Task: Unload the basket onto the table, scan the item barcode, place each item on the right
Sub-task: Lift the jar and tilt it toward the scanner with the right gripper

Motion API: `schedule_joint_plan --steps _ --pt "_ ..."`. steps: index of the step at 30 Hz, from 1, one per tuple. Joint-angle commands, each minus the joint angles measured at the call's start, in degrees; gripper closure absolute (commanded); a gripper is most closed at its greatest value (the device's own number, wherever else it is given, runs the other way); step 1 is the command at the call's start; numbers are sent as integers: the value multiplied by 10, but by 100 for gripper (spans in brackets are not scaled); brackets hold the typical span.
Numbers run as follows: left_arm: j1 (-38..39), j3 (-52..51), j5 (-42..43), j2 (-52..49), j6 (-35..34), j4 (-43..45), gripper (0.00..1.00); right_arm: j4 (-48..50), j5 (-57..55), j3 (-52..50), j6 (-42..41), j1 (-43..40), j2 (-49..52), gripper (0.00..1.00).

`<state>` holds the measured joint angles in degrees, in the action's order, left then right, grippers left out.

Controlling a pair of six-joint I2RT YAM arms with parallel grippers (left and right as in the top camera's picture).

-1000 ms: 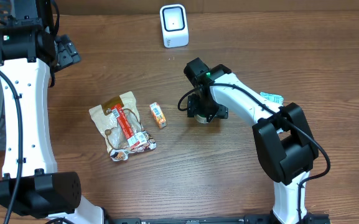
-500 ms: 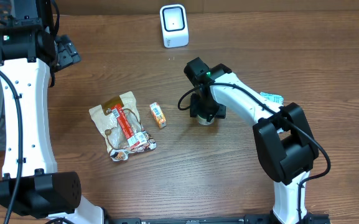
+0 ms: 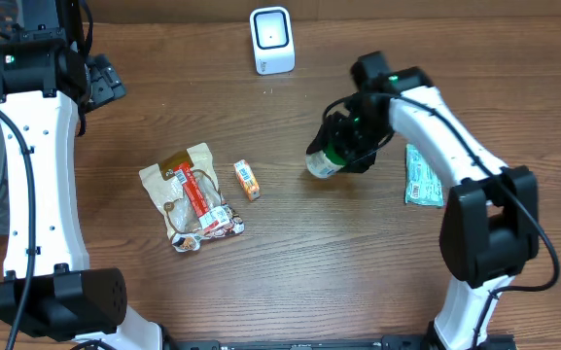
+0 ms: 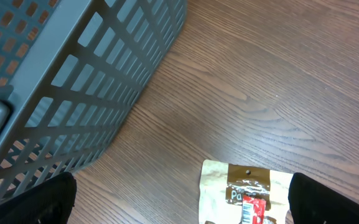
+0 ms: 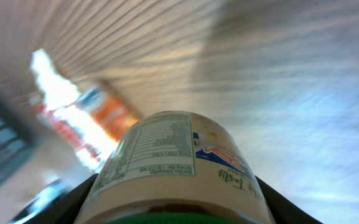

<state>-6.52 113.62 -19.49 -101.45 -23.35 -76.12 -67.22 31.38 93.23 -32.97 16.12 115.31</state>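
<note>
Since a second ago, the right pincer point(image 3: 350, 139) has risen and turned, and the jar point(image 3: 324, 162) has gone with it, off the spot where it stood upright on the counter point(image 3: 290, 272). Now we see the pincer closed on the jar's green end, fingers point(image 5: 61, 205) pressing on either side, while the pale labelled body sticks out tilted to the pincer's left. From the right wrist we see the label upside down, with the blurred counter beyond it. With the arm swung aside, a teal packet point(image 3: 423, 175) shows in full, lying flat just to the pincer's right. The white scanner point(image 3: 271, 39) stands ahead of the pincer and to its left, well apart from the jar. A small orange box point(image 3: 247, 180) and a snack bag point(image 3: 191, 194) lie farther to the pincer's left, near each other but not touching. The left pincer point(image 3: 107, 83) has not shifted; its jaws stand wide and hold nothing, and below it we see a grey mesh basket point(image 4: 73, 81) and the top of the snack bag.
</note>
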Motion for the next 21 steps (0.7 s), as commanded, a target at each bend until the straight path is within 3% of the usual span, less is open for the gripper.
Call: schedule_joint_plan --steps 1,12,21 --pt "-1 12 0 15 7 0 0 -13 141 16 -3 -13 -23 95" --pt "-1 12 0 15 7 0 0 -17 297 16 -3 -17 -23 96" --pt "-1 12 0 15 7 0 0 -18 301 16 -65 -17 -23 96"
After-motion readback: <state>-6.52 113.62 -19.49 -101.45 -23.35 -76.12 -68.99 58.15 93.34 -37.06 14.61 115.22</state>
